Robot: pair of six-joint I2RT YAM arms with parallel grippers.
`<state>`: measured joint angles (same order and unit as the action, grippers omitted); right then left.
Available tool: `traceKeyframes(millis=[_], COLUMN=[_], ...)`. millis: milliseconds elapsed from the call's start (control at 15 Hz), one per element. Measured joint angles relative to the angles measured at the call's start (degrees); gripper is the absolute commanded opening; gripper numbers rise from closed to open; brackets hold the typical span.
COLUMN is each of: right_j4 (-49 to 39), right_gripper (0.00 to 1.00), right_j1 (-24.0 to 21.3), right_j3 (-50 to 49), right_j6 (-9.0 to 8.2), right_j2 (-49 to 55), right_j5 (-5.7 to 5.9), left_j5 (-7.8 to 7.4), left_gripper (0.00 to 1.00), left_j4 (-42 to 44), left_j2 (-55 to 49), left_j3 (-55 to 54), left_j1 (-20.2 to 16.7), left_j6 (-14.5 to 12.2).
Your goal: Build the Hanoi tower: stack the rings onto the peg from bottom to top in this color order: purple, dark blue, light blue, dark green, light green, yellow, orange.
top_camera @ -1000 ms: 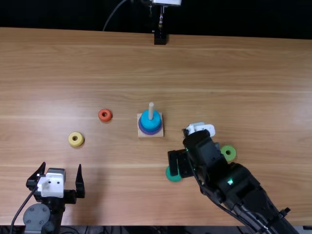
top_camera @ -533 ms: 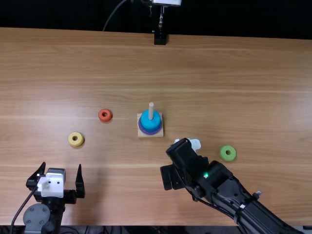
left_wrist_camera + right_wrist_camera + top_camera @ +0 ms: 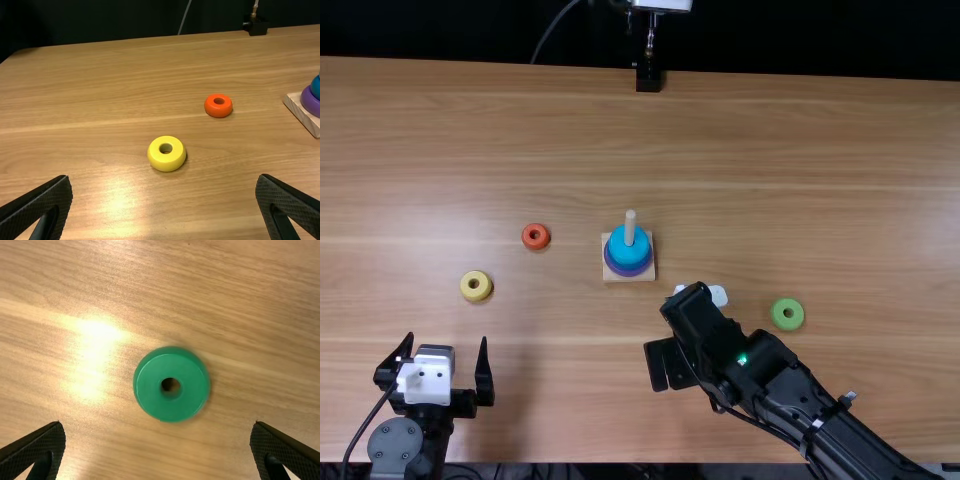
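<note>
Jaws released on left gripper (image 3: 447,338) and right gripper (image 3: 670,366), the latter has shifted clear of the light green ring (image 3: 779,316).

At twelve o'clock, a black background (image 3: 820,35) lies beyond the wooden desk (image 3: 800,150), its grain running nine to three.

Four loose rings lie on the one tabletop (image 3: 800,140): one orange ring (image 3: 529,241), one yellow ring (image 3: 469,291), one light green ring (image 3: 780,322), one dark green ring (image 3: 151,389). One peg (image 3: 630,228), in the middle of the top view, rises from one wooden base (image 3: 648,277), bearing one purple ring (image 3: 629,273) and blue stacking (image 3: 628,255) (one ring or two, I can't tell).
</note>
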<state>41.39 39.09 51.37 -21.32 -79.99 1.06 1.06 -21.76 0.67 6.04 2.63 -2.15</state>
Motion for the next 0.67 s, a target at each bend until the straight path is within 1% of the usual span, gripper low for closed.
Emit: traceKeyframes(millis=[200,267,400,533,667], right_j4=[0.1,0.1,-0.2,-1.6,-7.2], right_gripper=[1.00,1.00,1.00,1.00,1.00], right_j1=[0.0,0.0,0.0,0.0,0.0], right_j3=[-2.6,-2.8,-2.8,-2.8,-2.8], right_j6=[6.08,7.82,9.51,10.36,10.82], right_j2=[-1.1,-1.2,-1.2,-1.2,-2.6], right_j5=[-0.20,-0.24,-0.24,-0.26,-0.22], left_j5=[0.04,0.04,0.00,0.00,0.02], left_gripper=[1.00,1.00,1.00,1.00,1.00], left_j4=[0.0,0.0,0.0,0.0,0.0], left_j2=[0.0,0.0,0.0,0.0,0.0], left_j3=[0.0,0.0,0.0,0.0,0.0], left_j1=[0.0,0.0,0.0,0.0,0.0], left_j6=[0.0,0.0,0.0,0.0,0.0])
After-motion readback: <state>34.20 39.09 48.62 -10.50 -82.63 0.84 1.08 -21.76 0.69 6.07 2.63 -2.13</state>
